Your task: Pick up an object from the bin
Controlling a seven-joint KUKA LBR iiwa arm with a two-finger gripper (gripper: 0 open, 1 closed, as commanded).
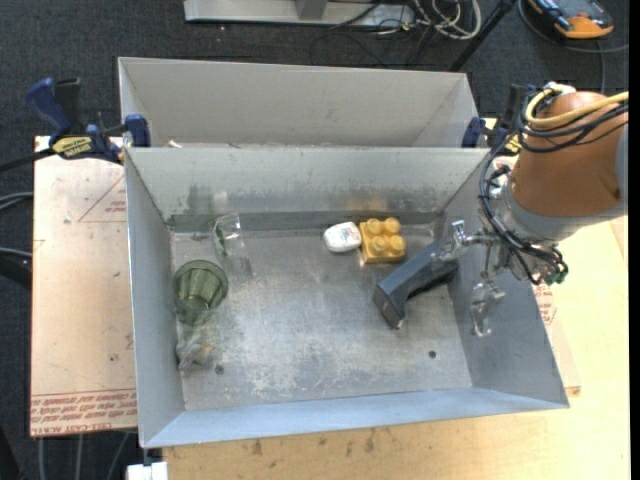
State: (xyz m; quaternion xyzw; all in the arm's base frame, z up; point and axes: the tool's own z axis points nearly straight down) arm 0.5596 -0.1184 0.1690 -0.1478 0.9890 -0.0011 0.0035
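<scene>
Orange-domed robot wrist (570, 158) carries the claw (470, 276), spread and empty, near the right wall of the grey metal bin (512, 340), which it could strike, missing the dark grey angular block (408, 290).

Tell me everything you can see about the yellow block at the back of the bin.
The yellow block looks like a plastic toy building brick with round studs on top. It lies studs up on the floor of the bin, near the foot of the back wall, right of centre. A small white rounded thing sits at its left, seemingly touching. A dark grey angled piece lies just in front; contact unclear.
</scene>
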